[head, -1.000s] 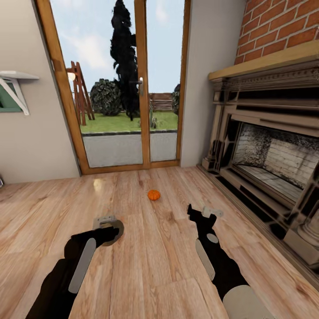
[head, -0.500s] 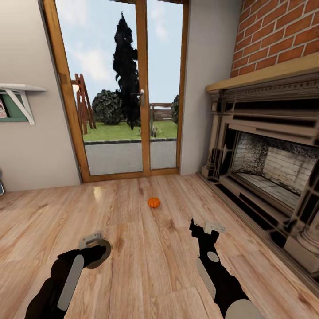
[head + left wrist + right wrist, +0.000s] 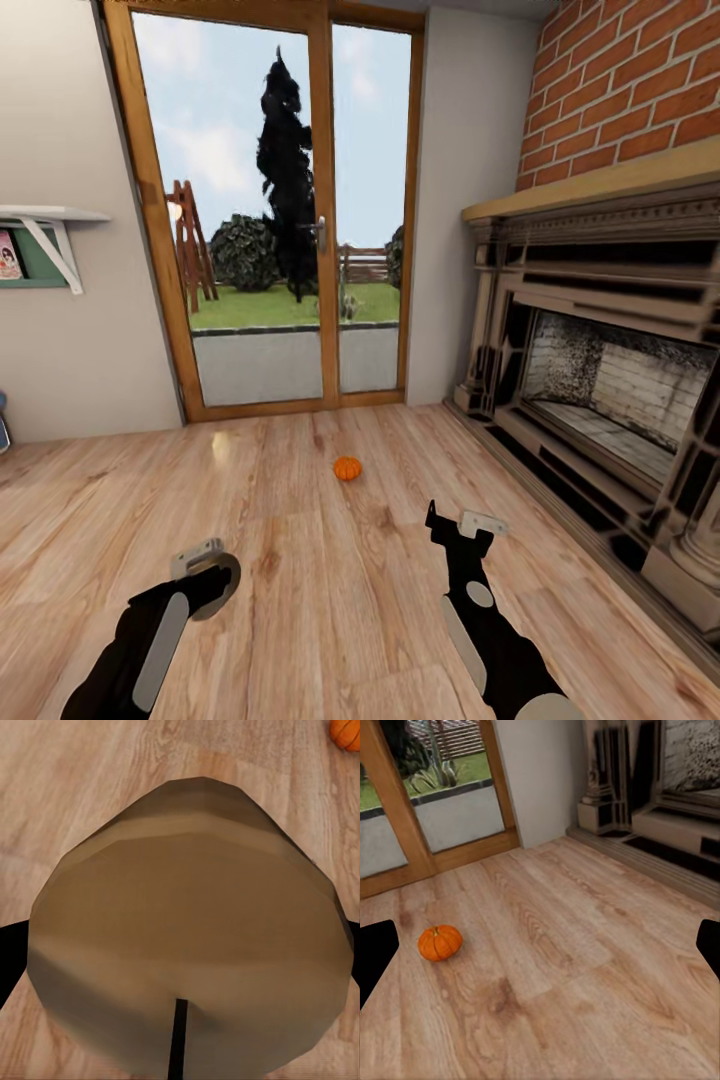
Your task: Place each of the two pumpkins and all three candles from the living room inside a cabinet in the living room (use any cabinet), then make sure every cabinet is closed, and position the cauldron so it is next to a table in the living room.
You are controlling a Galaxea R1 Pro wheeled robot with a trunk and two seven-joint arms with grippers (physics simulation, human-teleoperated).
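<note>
My left jaws squeeze a candle; my right jaws are wide apart well short of the pumpkin on the floor.

- Left black glossy forearm with a long grey oval inlay.
- Right black forearm, grey inlay, pale grey wrist bracket, cream elbow cap.

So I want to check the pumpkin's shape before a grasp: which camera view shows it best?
The right wrist view: the small ribbed orange pumpkin sits whole and largest on the wood plank floor, ribs and stem visible. The head view shows it small and far; the left wrist view catches just an edge of it.
</note>
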